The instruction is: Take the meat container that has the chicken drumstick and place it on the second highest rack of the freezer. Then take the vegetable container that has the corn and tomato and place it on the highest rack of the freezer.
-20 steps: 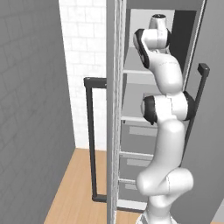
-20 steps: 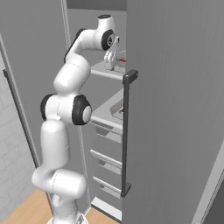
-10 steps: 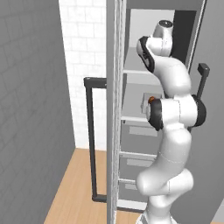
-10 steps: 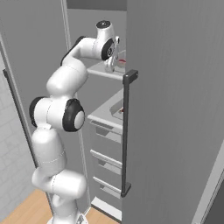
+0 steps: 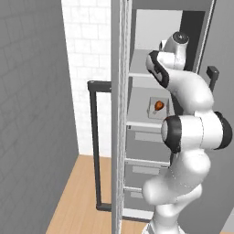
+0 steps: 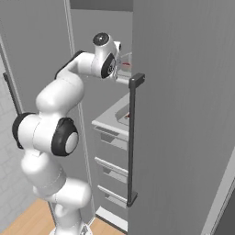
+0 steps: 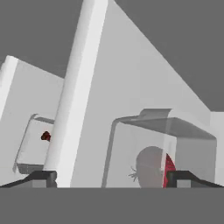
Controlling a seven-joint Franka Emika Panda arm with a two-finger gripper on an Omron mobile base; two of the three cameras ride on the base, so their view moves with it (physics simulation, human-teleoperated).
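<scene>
The freezer [image 5: 137, 151] stands open. On its second highest rack [image 5: 137, 122] sits the meat container [image 5: 157, 106] with the orange chicken drumstick [image 5: 158, 105]; it also appears at the left of the hand view [image 7: 33, 146]. The clear vegetable container [image 7: 162, 148] rests on the highest rack [image 5: 137, 73], and the red tomato [image 7: 169, 168] shows through its wall. I cannot make out the corn. My gripper [image 7: 111, 178] is open, its tips to either side of the container's near end, not touching it. From the right, the gripper [image 6: 120, 64] sits at the upper shelf.
The freezer door [image 6: 183, 114], with its long dark handle [image 6: 132, 137], stands close on the right of the arm. The other door's edge [image 5: 119, 114] and handle [image 5: 95, 146] are on the left. Grey drawers [image 5: 144, 155] fill the space below the racks.
The fingers have spread a little wider off the vegetable container, which stays on the upper shelf. The arm's elbow has swung outward and the hand has shifted slightly.
</scene>
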